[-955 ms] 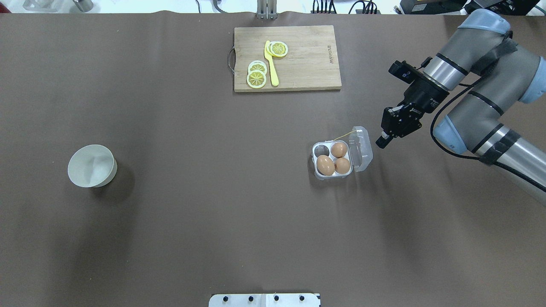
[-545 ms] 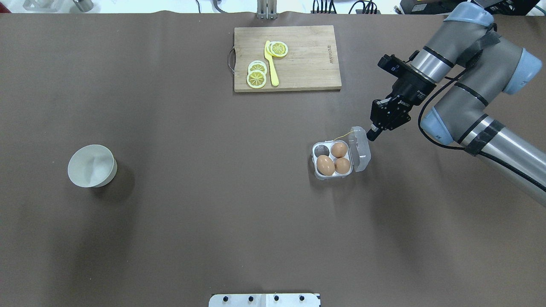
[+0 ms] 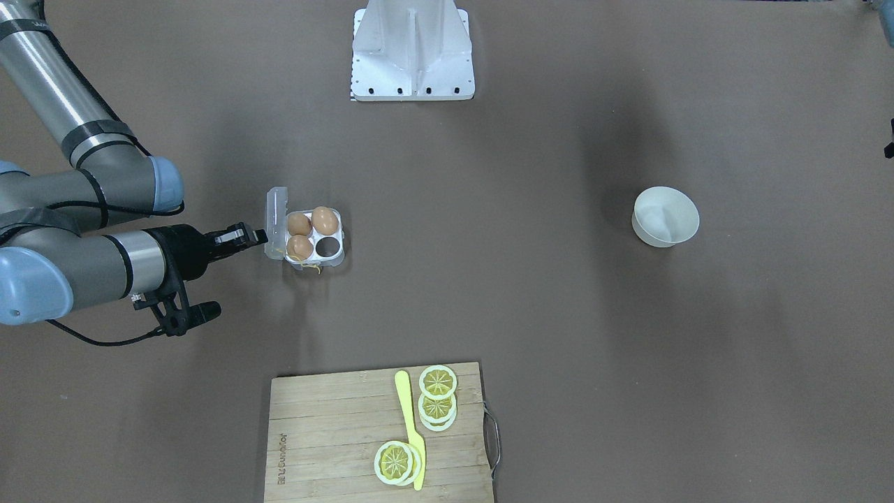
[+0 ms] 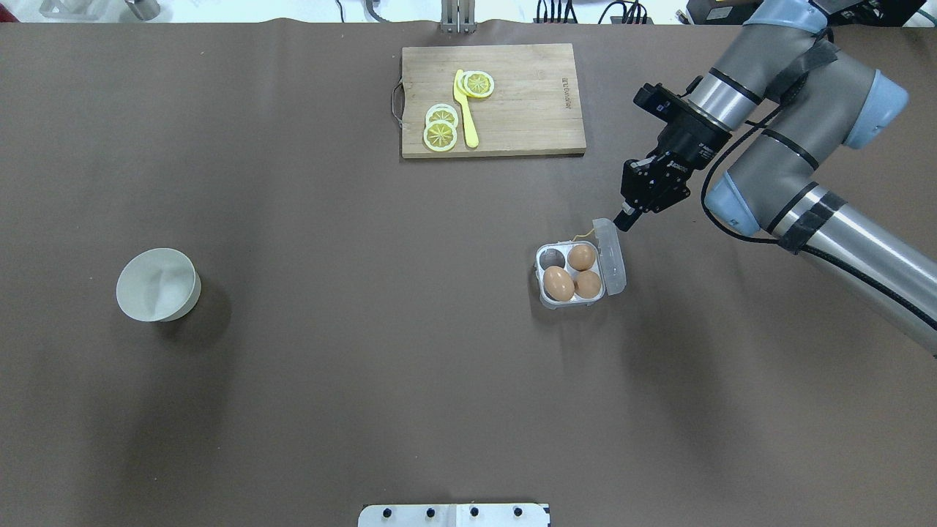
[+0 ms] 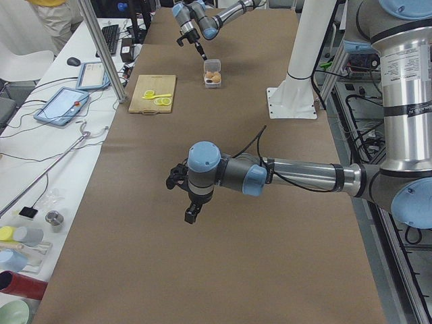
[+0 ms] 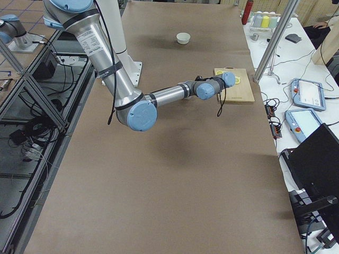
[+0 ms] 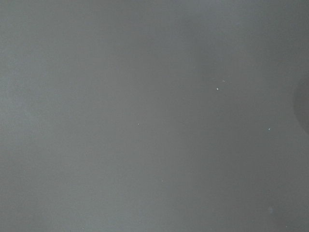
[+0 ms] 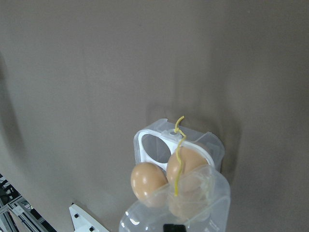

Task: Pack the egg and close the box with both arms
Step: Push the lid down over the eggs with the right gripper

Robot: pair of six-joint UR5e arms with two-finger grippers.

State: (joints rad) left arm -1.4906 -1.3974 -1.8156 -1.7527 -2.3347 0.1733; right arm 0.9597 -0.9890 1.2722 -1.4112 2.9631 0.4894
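Note:
The clear egg box (image 4: 540,272) sits right of the table's middle. Three brown eggs (image 4: 583,257) fill three cups; the far-left cup (image 4: 553,258) is empty. Its lid (image 4: 610,256) stands nearly upright on the right side, with a yellow string (image 4: 583,235) at the far edge. My right gripper (image 4: 627,219) is shut, its tip touching the lid's far corner. In the front view it (image 3: 257,237) presses the lid (image 3: 276,222). The right wrist view shows the eggs (image 8: 148,181) behind the lid (image 8: 193,212). My left gripper (image 5: 191,214) shows only in the left side view; I cannot tell its state.
A wooden cutting board (image 4: 527,102) with lemon slices (image 4: 441,134) and a yellow knife (image 4: 465,110) lies at the far middle. A white bowl (image 4: 157,284) stands at the left. A white stand base (image 4: 454,514) is at the near edge.
My right gripper has moved left and farther away to the lid's corner. The lid has swung a little, from leaning open to nearly upright.

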